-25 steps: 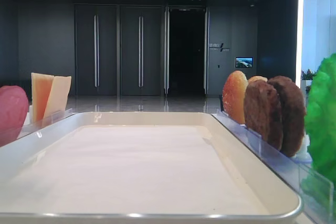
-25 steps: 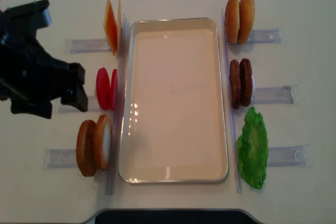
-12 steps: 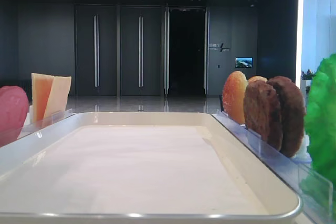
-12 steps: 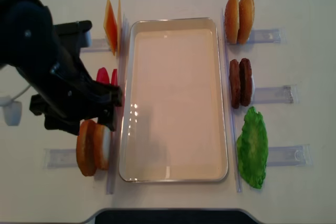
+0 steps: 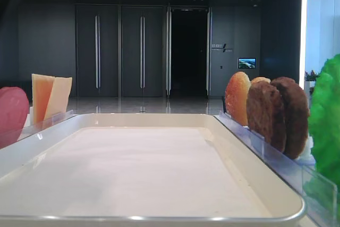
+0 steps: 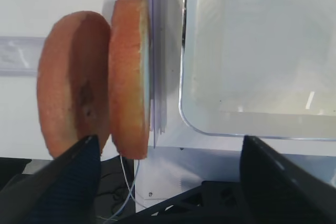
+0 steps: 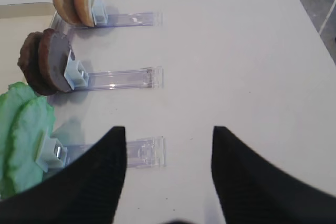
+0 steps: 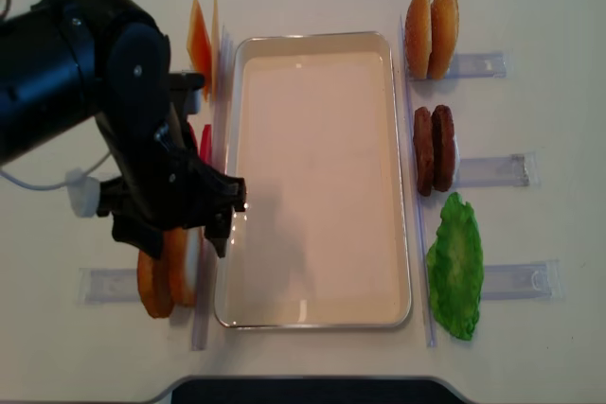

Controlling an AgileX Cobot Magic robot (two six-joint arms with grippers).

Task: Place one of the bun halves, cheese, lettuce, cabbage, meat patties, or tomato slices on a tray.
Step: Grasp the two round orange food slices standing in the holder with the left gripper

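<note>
L arm (image 8: 114,139) moved over bun halves (image 8: 169,267), both arms' fingers open, nothing held

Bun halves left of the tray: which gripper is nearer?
Left. The left gripper hovers open right above those bun halves; the right gripper sits beyond the tray, by the lettuce.

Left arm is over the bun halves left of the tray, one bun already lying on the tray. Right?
Not quite: the tray holds nothing yet. The overhead realsense view shows both bun halves standing in their rack, under the left arm.
</note>
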